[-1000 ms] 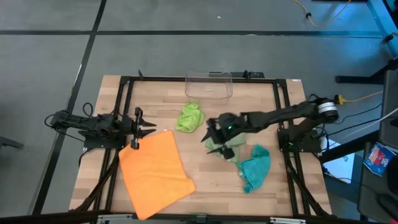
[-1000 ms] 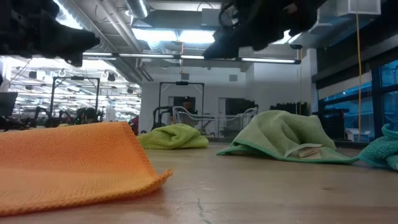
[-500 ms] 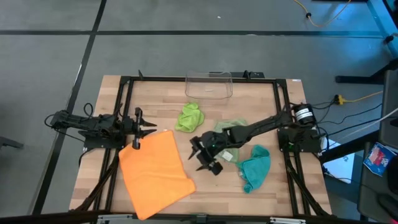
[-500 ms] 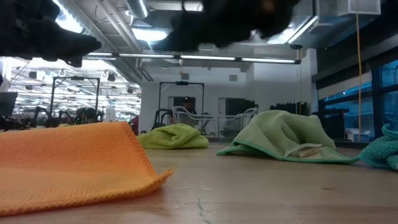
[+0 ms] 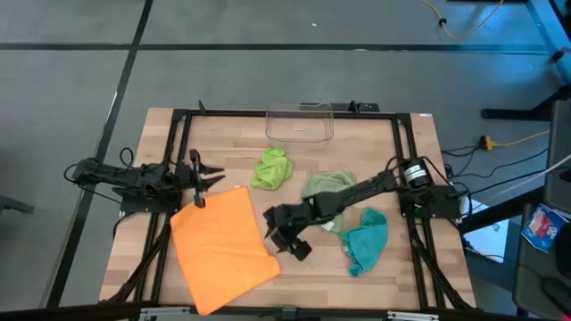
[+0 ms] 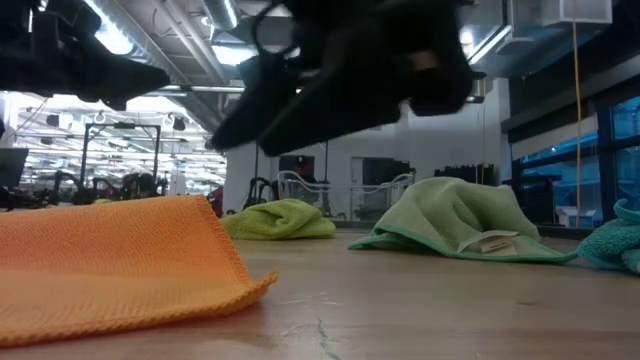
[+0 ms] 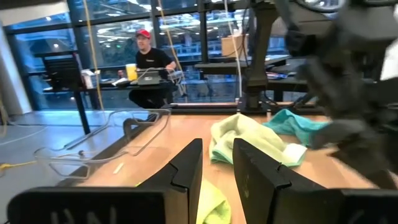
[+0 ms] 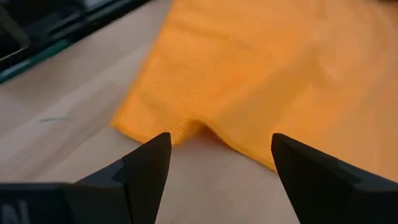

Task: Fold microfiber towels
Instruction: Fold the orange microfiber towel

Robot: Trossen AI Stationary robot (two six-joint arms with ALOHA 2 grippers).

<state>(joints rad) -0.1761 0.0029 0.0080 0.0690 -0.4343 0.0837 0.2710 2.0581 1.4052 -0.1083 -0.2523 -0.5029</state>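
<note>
Right gripper (image 5: 284, 239), fingers spread wide and empty, hangs low by the orange towel (image 5: 223, 248) at its right edge. Left gripper (image 5: 207, 174), fingers narrowly parted, holding nothing, sits over that towel's far corner. Clear plastic bin (image 5: 299, 122) sits empty at the counter's (image 5: 232, 147) back. Lime towel (image 5: 272, 167), sage towel (image 5: 323, 185) and teal towel (image 5: 366, 239) lie crumpled; the right arm partly covers the sage one.

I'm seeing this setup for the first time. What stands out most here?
The big orange towel lies spread flat on the table's near left part, by far the largest patch of colour. The right claw hangs wide open at its right edge, aimed at that edge. Three crumpled towels lie beyond: lime, sage and teal.
</note>
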